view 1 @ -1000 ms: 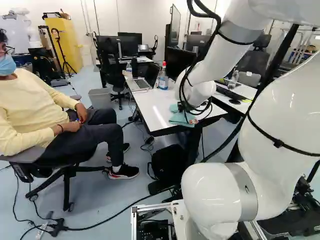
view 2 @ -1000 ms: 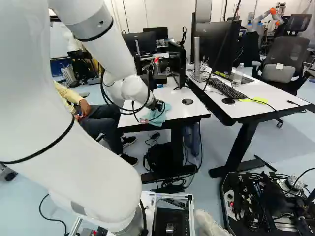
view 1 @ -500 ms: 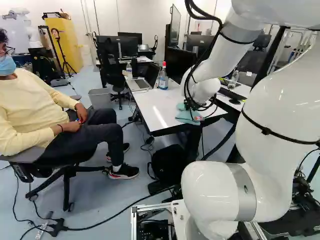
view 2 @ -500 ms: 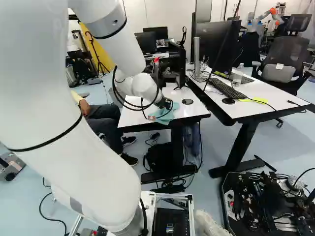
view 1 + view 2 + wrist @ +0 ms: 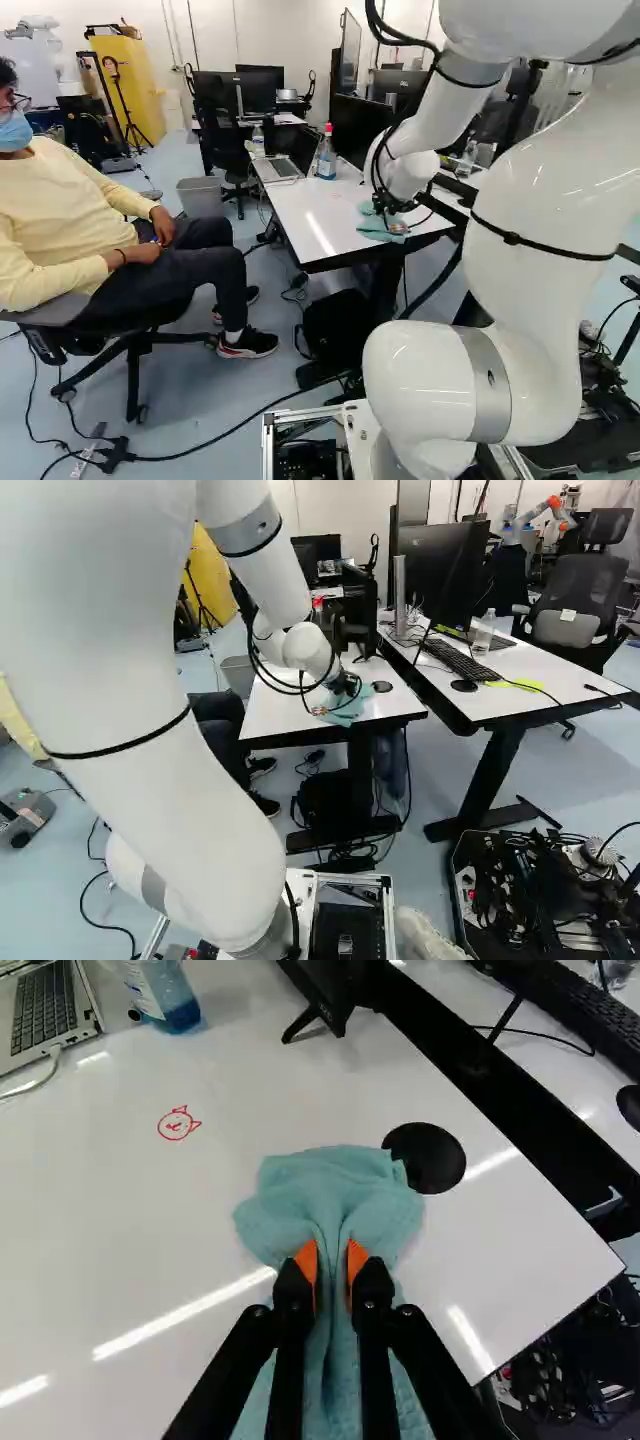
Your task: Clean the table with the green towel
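Stock of your table (image 5: 120,1230), left to right; clock taken from the fingertips, twelve straight ahead.

Item: laptop (image 5: 40,1010), open, between ten and eleven o'clock. Not for wiping; give it room.

Item: red drawn face (image 5: 175,1125), between ten and eleven o'clock, nearer than the laptop. Wholly outside the cloth, not wiped off. Likely your target.

Item: bottle (image 5: 165,995) with blue liquid, upright, eleven o'clock, beyond the drawing. Probable topple risk if your stroke runs long.

Item: green towel (image 5: 340,1185), one, bunched and creased. Lies on the table, spread from twelve o'clock ahead of the tool (image 5: 332,1268) back beneath it to six.

Item: tool, one, drawn nearly together, a fold of the green towel pinched between its orange pads (image 5: 308,1260); the pads stand apart only by the cloth. How hard it presses, you cannot tell from here.

Item: monitor foot (image 5: 325,1000), twelve o'clock, well beyond the towel.

Item: black disc (image 5: 430,1155), one o'clock, just beside the towel's edge. A rightward stroke could catch it.

Step in hand, as judged: wiping, cloth gripped and laid down, drawing left to clear.

Next move, as judged: keep your grip, hold the cloth flat with light pressure, sweep towards ten-thirty across the drawing, stop short of bottle and laptop, then repeat until the red is gone.
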